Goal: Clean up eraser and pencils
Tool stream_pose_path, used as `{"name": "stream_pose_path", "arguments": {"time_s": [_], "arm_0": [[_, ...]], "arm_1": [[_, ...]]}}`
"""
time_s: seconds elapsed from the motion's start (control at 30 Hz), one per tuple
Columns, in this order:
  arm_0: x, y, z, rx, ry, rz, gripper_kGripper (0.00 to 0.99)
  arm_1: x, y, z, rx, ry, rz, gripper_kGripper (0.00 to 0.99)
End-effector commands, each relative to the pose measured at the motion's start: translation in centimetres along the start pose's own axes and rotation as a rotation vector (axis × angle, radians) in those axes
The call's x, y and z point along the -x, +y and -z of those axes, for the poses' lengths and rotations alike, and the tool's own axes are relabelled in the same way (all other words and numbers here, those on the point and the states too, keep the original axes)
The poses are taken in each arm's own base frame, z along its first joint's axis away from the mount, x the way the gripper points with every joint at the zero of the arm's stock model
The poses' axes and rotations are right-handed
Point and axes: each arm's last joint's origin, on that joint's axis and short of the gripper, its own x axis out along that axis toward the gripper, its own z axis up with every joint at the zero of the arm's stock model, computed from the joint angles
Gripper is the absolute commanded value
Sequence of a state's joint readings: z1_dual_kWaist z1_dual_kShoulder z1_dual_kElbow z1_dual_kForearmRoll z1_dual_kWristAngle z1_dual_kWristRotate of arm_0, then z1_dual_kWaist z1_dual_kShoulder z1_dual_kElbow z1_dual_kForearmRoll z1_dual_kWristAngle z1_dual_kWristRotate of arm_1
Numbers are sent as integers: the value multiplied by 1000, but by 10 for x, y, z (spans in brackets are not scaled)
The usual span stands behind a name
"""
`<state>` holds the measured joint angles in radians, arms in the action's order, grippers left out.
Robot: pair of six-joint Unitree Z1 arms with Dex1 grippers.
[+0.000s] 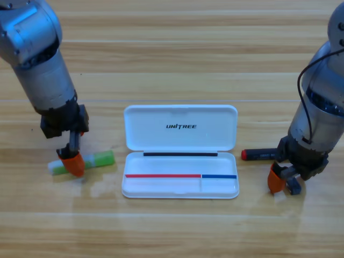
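Reaching down at the left of the frame, the left gripper (73, 164) sits over the middle of the pale green pencil (99, 159), which lies flat on the wooden table (172, 54) just left of the open white case (180, 141); its orange jaws straddle the barrel, though whether they have closed on it I cannot tell; at the lower right, the right gripper (280, 178) is down at the table beside the black pencil (258, 155), whose red end points toward the case, and again I cannot tell how its jaws stand; a small dark block just beside that gripper may be the eraser (293, 186), partly hidden; nothing of the task lies in the case's tray yet; judging from here, the round green pencil could roll or pivot out of a grip that is off centre, and the right arm, working so close to the black pencil, might knock it or the eraser away from the case
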<state>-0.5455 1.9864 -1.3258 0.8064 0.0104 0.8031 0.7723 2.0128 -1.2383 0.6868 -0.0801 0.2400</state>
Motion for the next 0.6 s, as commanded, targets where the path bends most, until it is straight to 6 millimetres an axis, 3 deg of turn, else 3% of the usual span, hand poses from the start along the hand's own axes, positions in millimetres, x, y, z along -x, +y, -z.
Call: {"name": "stream_pose_path", "arguments": {"time_s": [0.03, 0.1, 0.17, 0.2, 0.33, 0.4, 0.6], "arm_0": [[-29, -3, -5, -18, 52, 38, 969], [-33, -2, -5, -21, 55, 40, 969], [-38, -1, -6, -25, 57, 42, 969], [-40, 0, -6, -27, 58, 44, 969], [-46, 1, -7, -29, 61, 47, 969], [-49, 1, -7, -29, 61, 49, 969], [-57, 0, -5, -29, 67, 54, 986]], "arm_1": [[-27, -11, -1, -29, 96, 2, 727], [-29, -12, 0, -32, 115, -8, 713], [-30, -13, 1, -15, 133, -46, 456], [-32, -14, 2, -13, 142, -62, 391], [-36, -17, 3, -14, 159, -79, 311], [-38, -19, 3, -14, 168, -98, 195], [-39, -22, 4, 2, 177, -114, 175]]}}
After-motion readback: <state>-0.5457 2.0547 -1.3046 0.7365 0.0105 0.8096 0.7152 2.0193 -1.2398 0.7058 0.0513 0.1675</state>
